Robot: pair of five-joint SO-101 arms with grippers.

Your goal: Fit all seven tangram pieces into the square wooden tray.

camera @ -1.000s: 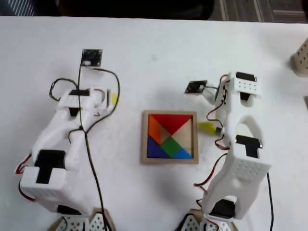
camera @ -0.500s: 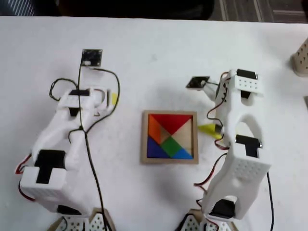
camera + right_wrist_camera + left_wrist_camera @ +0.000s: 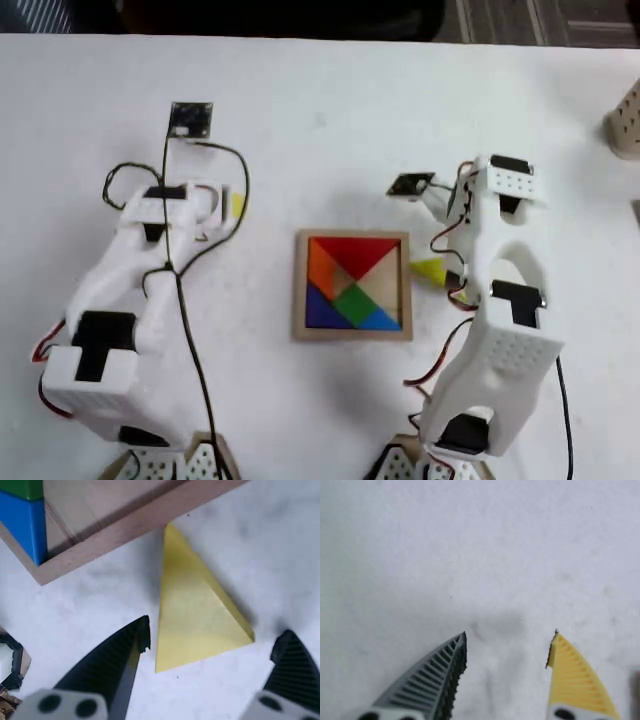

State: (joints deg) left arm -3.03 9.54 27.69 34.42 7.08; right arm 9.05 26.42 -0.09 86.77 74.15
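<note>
Tray (image 3: 299,285): 1, square, wood, mid desk (image 3: 320,100) btwn the 2 arms. Inside, 5 pcs countable: 1 red pc (image 3: 352,250), 1 orange pc (image 3: 320,268), 1 green pc (image 3: 352,300), 2 blue pcs (image 3: 322,310). Bare wood shows on the side nearest the right arm. Yellow triangle (image 3: 197,615): 1, flat on desk outside tray, one tip touching tray's outer wall. Right pincer (image 3: 215,640) wide open, one finger each side of the triangle, gripping nothing. Left pincer (image 3: 509,635) open, empty, over bare desk, well apart from tray.

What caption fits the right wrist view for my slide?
Open right gripper straddles the yellow triangle lying just outside the wooden tray.
</note>
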